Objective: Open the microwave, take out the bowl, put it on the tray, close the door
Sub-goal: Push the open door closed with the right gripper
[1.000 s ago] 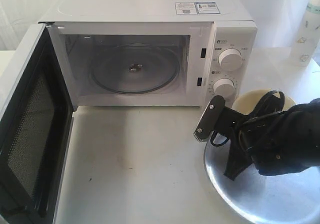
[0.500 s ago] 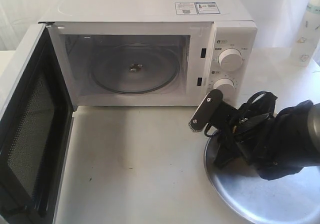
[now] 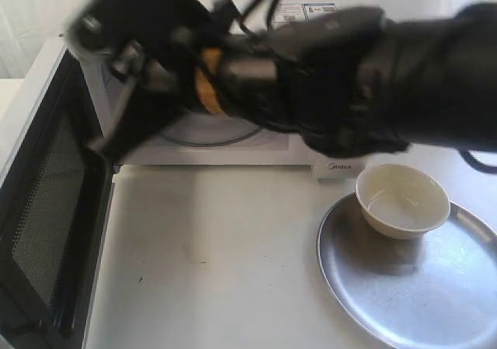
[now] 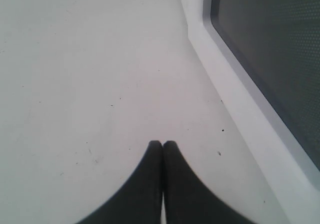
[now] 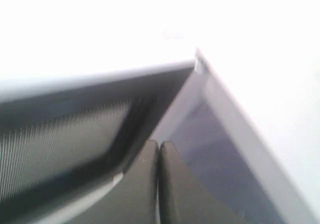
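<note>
The white microwave (image 3: 335,161) stands with its door (image 3: 46,209) swung wide open to the left. The beige bowl (image 3: 402,201) rests upright on the far part of the silver tray (image 3: 404,298), with no gripper near it. My right arm stretches blurred across the microwave's front. Its gripper (image 3: 109,108) is near the door's hinge side. In the right wrist view that gripper (image 5: 159,144) is shut and empty, close to the door's inner window (image 5: 60,129). My left gripper (image 4: 162,144) is shut and empty over the table, beside the door's outer face (image 4: 270,59). It does not show in the exterior view.
The white table (image 3: 217,256) lies in front of the microwave, between the open door and the tray. A sliver of the glass turntable (image 3: 210,139) shows under the arm. The arm hides most of the cavity and both dials.
My right arm has swung from above the tray leftward and up across the microwave front toward the door. The bowl, hidden by the arm before, now shows on the tray.
</note>
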You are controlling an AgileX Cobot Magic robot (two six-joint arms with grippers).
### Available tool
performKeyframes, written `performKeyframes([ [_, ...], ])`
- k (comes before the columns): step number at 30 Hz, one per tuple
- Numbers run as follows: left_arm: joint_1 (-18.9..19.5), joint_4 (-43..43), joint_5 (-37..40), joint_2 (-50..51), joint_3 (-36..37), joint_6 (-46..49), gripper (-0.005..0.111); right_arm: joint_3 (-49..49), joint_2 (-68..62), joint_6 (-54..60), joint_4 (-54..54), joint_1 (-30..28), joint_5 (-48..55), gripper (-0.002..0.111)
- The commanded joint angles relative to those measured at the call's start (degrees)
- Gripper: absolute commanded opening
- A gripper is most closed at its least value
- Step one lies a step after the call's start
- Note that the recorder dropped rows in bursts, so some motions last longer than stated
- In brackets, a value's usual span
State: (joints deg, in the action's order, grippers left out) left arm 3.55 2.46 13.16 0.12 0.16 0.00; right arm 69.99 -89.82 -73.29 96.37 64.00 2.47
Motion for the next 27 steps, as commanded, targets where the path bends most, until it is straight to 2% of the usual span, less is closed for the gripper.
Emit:
performKeyframes([
  [1,-0.3,0.6,0.2,-0.1,-0.2,0.0,0.000,16.7,-8.9,0.1,-0.3,7.8,2.5,0.000],
  [7,-0.3,0.6,0.2,-0.1,-0.2,0.0,0.000,35.3,-23.1,1.6,-0.3,14.6,-1.4,0.000],
  [11,-0.3,0.6,0.2,-0.1,-0.2,0.0,0.000,41.2,-30.1,1.7,-0.3,16.1,0.6,0.000],
  [14,-0.3,0.6,0.2,-0.1,-0.2,0.0,0.000,41.3,-32.8,4.8,-1.2,16.1,8.7,0.000],
  [17,-0.3,0.6,0.2,-0.1,-0.2,0.0,0.000,40.4,-34.7,19.2,-7.3,16.5,21.2,0.000],
  [20,-0.3,0.6,0.2,-0.1,-0.2,0.0,0.000,40.4,-36.4,49.0,-18.2,16.9,34.7,0.000],
  [22,-0.3,0.6,0.2,-0.1,-0.2,0.0,0.000,40.4,-37.3,67.8,-21.1,16.9,45.9,0.000],
  [24,-0.3,0.6,0.2,-0.1,-0.2,0.0,0.000,40.4,-37.9,73.9,-20.0,16.2,56.0,0.000],
  [27,-0.3,0.6,0.2,-0.1,-0.2,0.0,0.000,40.4,-38.0,74.2,-17.2,14.1,66.9,0.000],
])
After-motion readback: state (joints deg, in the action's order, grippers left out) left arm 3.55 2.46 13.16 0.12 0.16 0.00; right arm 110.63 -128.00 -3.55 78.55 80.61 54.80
